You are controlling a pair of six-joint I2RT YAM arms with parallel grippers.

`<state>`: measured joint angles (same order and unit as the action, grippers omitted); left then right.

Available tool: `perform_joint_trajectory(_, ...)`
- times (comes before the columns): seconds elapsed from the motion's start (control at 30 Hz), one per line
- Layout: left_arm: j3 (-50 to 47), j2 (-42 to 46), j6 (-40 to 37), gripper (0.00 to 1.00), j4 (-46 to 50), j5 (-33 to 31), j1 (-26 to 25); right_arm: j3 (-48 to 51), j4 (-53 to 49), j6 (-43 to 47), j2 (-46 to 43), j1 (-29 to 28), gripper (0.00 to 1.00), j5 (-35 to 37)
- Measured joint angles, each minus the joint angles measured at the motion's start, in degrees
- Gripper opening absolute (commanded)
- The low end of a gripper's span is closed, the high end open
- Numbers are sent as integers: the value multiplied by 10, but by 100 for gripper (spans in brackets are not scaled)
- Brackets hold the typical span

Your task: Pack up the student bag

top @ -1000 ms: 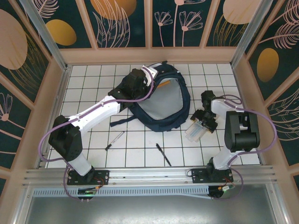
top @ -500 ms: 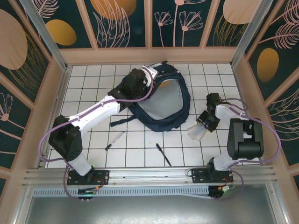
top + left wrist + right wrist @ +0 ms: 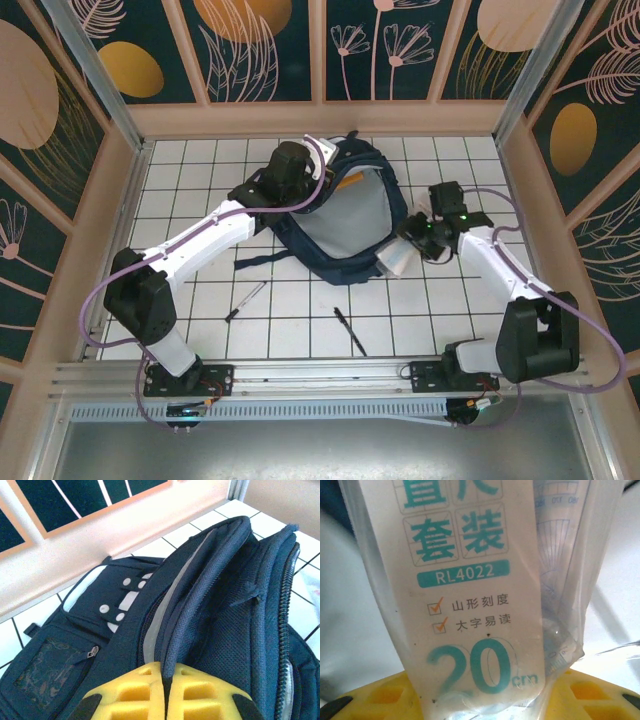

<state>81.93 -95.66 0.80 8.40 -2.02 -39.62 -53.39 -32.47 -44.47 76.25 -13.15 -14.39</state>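
The large navy-blue fabric backpack [image 3: 335,268] lies at the middle back of the white tiled worktop [image 3: 200,170], its mouth open and showing grey lining. The left hand [image 3: 164,680] is closed on its upper rim. The right hand [image 3: 425,238], just right of the bag, pinches a clear plastic ruler pouch [image 3: 397,262]. The long axis of the pouch points down-left to the near right edge of the opening.

arms [image 3: 215,230] white links, black joints | cables [image 3: 88,315] purple | gripper pads [image 3: 195,692] yellow
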Motion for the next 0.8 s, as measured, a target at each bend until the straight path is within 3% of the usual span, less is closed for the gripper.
perform_joint_trajectory(0.23,13,-1,10,0,15,20,1,-67,117,-120,95,-76,48,-54)
perform_joint_trajectory(0.53,24,-1,10,0,26,38,3,-93,280,-276,228,-109,43,-32)
perform_joint_trajectory(0.8,32,-1,10,0,28,48,7,-166,389,-329,339,-151,45,8)
